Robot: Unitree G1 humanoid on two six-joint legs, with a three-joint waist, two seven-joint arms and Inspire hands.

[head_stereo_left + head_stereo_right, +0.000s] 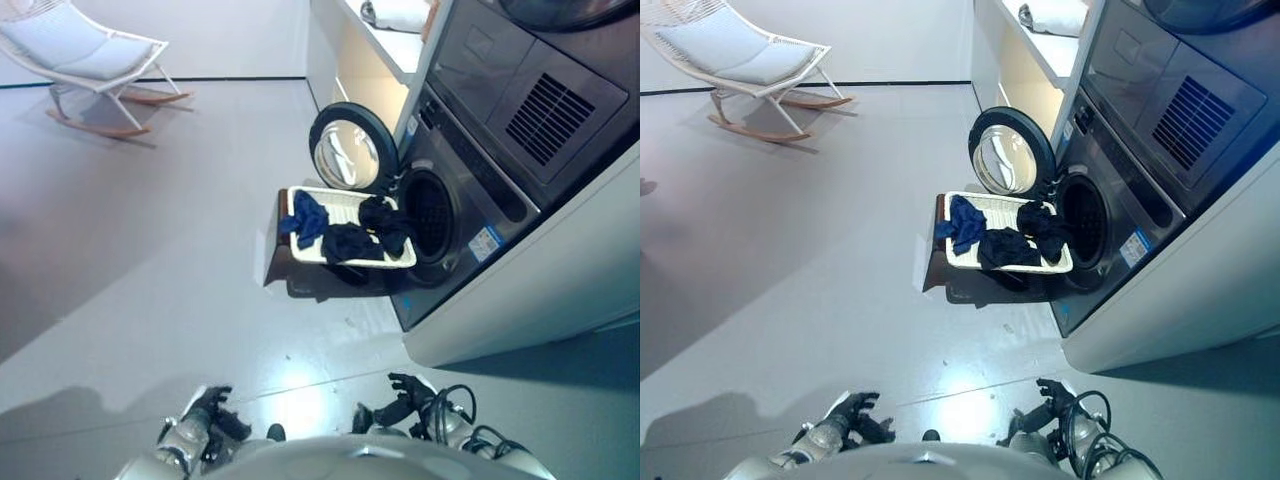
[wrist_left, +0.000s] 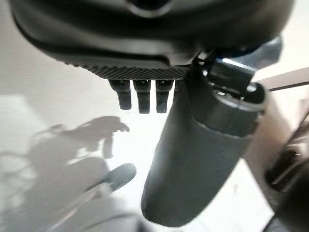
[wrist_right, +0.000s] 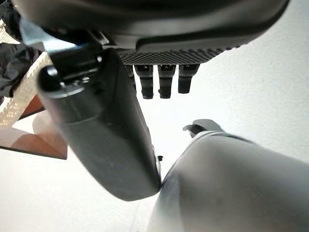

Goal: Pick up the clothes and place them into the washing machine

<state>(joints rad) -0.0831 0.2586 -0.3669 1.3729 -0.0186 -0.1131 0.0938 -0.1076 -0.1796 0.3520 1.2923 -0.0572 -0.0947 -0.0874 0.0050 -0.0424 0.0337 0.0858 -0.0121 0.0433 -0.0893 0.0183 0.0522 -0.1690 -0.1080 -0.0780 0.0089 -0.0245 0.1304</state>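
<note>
Both robot hands, left [image 1: 212,412] and right [image 1: 400,398], hung low near the body, well apart from the clothes [image 1: 345,241], fingers relaxed and empty. The clothes lay in a white basket [image 1: 340,205] before the washer [image 1: 470,190], its door [image 1: 350,147] open. The approach probably needed to close in squarely first, then grasp one garment from above.

Ahead of my hands, bare grey floor [image 1: 200,300] runs to the white slatted laundry basket [image 1: 345,205], flanked by the round washer door [image 1: 350,148].

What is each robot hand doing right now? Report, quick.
Left robot hand: open, holding nothing.
Right robot hand: open, holding nothing.
</note>
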